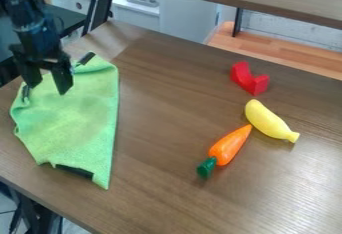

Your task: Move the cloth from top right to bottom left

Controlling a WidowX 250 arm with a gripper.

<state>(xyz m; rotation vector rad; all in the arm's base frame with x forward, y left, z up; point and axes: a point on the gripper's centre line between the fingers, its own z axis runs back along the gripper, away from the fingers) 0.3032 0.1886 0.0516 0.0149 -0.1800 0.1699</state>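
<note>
The black gripper (48, 82) hangs at the upper left, over the top part of the green cloth (79, 123). Its two fingers stand apart, with green cloth visible behind and between them; whether the tips touch it I cannot tell. The cloth lies spread on the left side of the table, wrinkled along its left edge, its lower end narrowing to a point near the front left. Black patches show at its top corner, left edge and bottom edge.
On the right of the brown table (167, 198) lie a red curved block (250, 80), a yellow banana-like toy (268, 121) and an orange carrot (229, 145) with a green top. A raised wooden shelf (267, 0) crosses behind the table.
</note>
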